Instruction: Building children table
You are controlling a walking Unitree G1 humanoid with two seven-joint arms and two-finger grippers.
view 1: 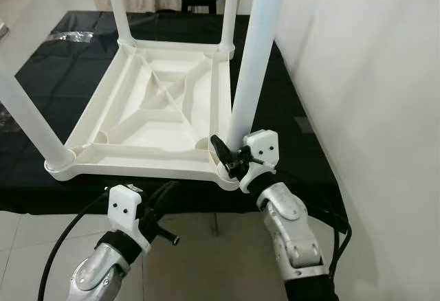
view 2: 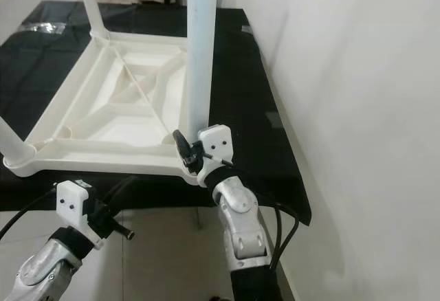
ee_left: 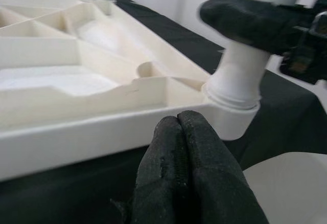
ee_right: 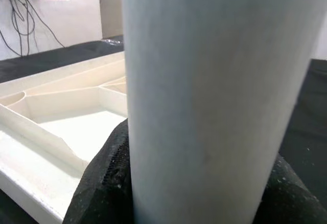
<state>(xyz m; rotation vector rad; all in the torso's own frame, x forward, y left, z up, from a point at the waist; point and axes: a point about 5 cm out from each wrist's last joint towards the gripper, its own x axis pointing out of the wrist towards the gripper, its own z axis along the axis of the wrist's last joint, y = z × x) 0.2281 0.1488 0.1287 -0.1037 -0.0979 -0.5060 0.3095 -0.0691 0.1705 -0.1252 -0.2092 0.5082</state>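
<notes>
The white leg stood upright in the near right corner socket of the upturned tabletop on the black cloth — its long axis vertical, base at eight o'clock from the right gripper, which clasped it. The left gripper, fingers pressed together on nothing, hung below the near edge. Four legs, one tabletop, two grippers.

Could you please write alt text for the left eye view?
The right gripper clasps a white table leg standing in the near right corner socket of an upturned white table top on a black cloth. The left gripper hovers below, shut.
</notes>
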